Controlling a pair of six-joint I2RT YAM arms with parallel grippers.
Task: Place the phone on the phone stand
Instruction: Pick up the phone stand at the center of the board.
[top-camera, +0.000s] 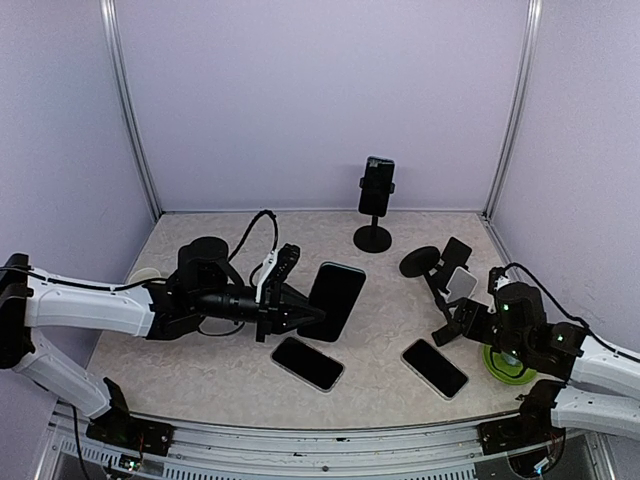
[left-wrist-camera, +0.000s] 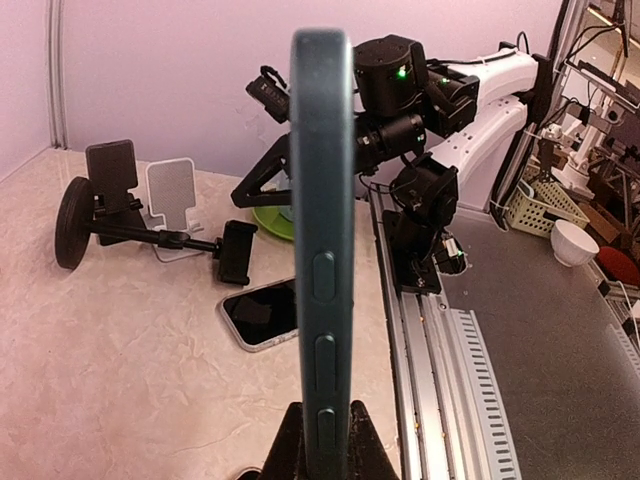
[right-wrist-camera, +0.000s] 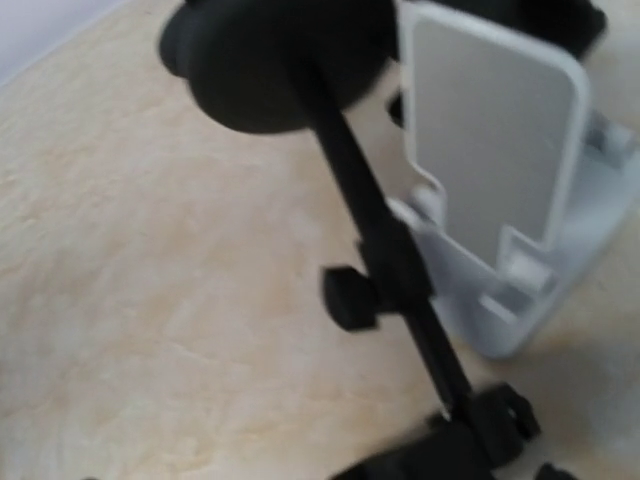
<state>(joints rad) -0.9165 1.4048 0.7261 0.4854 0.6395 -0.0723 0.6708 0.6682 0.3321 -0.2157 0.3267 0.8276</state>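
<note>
My left gripper (top-camera: 303, 312) is shut on the lower end of a dark teal phone (top-camera: 335, 298) and holds it above the table. In the left wrist view the phone (left-wrist-camera: 320, 230) stands edge-on between my fingertips (left-wrist-camera: 283, 452). A black stand (top-camera: 430, 266) lies toppled on the right, beside a small white phone stand (top-camera: 462, 283). Both show in the left wrist view, black (left-wrist-camera: 130, 232) and white (left-wrist-camera: 172, 195). My right gripper (top-camera: 449, 325) is at the toppled stand's clamp end. The blurred right wrist view shows its pole (right-wrist-camera: 385, 250) and the white stand (right-wrist-camera: 495, 170); the jaws are open.
A black stand (top-camera: 372, 238) at the back holds a phone (top-camera: 377, 186) upright. Two other phones lie flat near the front, one (top-camera: 308, 362) below my left gripper and one (top-camera: 434, 367) toward the right. A green plate (top-camera: 505, 364) sits under my right arm.
</note>
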